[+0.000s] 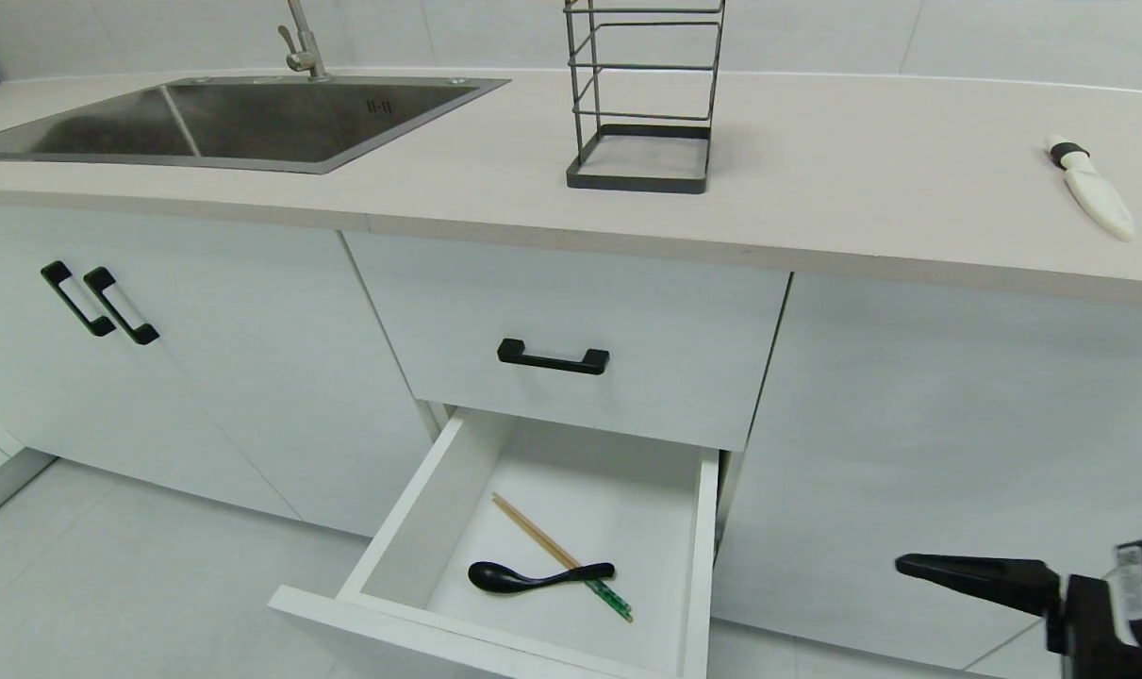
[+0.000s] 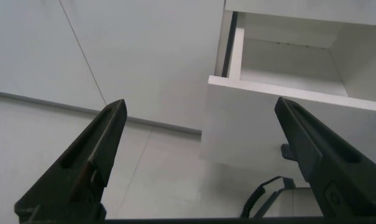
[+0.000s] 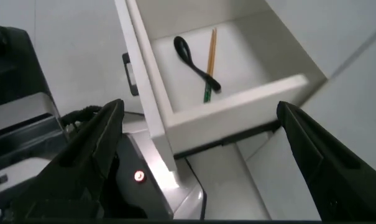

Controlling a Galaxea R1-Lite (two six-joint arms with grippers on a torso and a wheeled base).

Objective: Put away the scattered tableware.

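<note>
While left gripper [image 2: 200,104] and right gripper [image 3: 200,106] are being held released, wooden chopsticks [image 1: 542,539] are being partly covered by a glossy spoon [image 1: 533,576] near the drawer [image 1: 410,514]'s front.

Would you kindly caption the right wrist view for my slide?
Right gripper, open, facing the open drawer holding black spoon and chopsticks.

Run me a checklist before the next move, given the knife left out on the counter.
1. The lower drawer is open to take more: ok.
2. The black spoon and chopsticks lie inside it: ok.
3. The knife is put away: not ok, it lies on the countertop.
4. The right end effector is open and empty: ok.
5. The left end effector is open and empty: ok.
6. The knife is within reach of the right end effector: cannot tell.
</note>
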